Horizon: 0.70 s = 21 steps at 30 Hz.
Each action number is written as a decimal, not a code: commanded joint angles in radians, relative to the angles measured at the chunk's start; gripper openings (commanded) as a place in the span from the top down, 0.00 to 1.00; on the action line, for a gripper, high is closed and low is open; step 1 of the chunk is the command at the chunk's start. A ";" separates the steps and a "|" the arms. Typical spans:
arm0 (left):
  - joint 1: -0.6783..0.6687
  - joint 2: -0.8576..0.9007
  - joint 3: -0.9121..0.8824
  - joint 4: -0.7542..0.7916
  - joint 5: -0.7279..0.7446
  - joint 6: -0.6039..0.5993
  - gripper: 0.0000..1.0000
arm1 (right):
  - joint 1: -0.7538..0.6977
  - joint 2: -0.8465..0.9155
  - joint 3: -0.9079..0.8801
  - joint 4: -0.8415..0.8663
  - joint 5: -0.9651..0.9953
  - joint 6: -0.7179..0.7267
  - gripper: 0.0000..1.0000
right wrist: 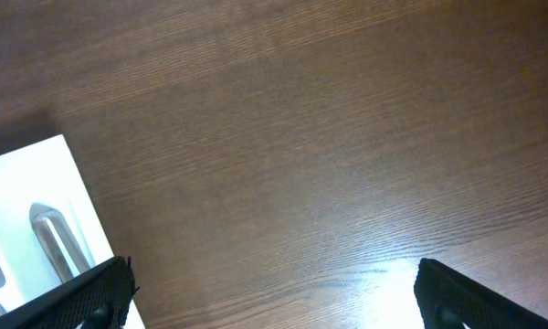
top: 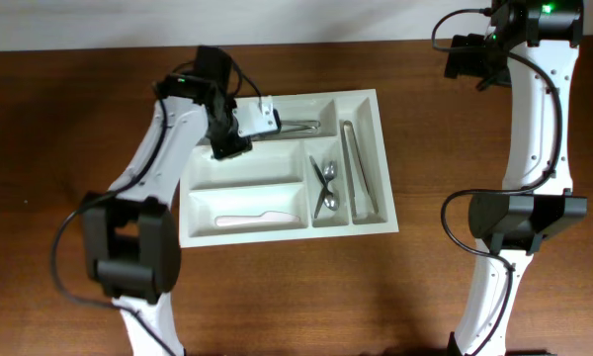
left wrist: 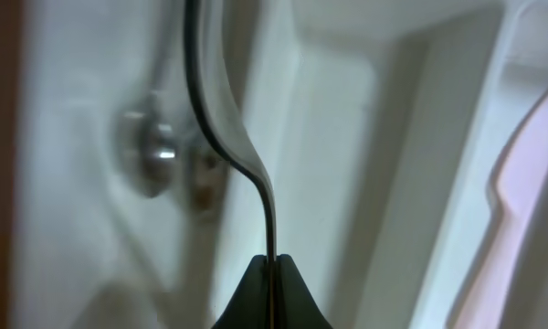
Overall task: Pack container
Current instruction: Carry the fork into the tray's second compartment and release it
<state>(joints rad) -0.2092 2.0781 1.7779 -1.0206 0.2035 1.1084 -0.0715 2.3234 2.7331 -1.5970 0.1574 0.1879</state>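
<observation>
The container [top: 371, 104] is a white cutlery tray in the middle of the brown table. My left gripper [top: 243, 131] is over its top long compartment, shut on the thin handle of a metal utensil [top: 301, 126] held up above the tray. In the left wrist view the jaws [left wrist: 274, 270] pinch the handle edge-on, and the curved utensil [left wrist: 221, 119] runs up over the tray [left wrist: 347, 137]. My right gripper [top: 471, 61] is open and empty, high at the far right. Its wrist view shows its jaws [right wrist: 274, 292] over bare table beside the tray's corner [right wrist: 27, 183].
A white knife [top: 262, 218] lies in the bottom long compartment and also shows in the left wrist view [left wrist: 530, 183]. Two spoons [top: 326, 188] lie in the left narrow compartment. A long metal piece [top: 359, 173] lies in the right narrow compartment and also shows in the right wrist view [right wrist: 50, 238].
</observation>
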 commanded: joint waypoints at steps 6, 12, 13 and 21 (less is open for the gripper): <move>-0.002 0.072 -0.012 -0.004 0.021 0.033 0.27 | -0.002 -0.032 0.019 0.000 0.012 0.012 0.01; 0.018 0.060 0.027 -0.010 -0.002 -0.123 0.25 | -0.002 -0.032 0.019 0.000 0.012 0.012 0.01; 0.031 0.052 0.043 -0.014 -0.002 -0.172 0.25 | -0.002 -0.032 0.019 0.000 0.012 0.012 0.01; 0.270 -0.039 0.159 -0.112 -0.030 -0.845 0.27 | -0.002 -0.032 0.019 0.000 0.012 0.012 0.01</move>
<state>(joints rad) -0.0589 2.1342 1.9026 -1.0782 0.2028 0.6415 -0.0715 2.3234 2.7331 -1.5974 0.1570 0.1875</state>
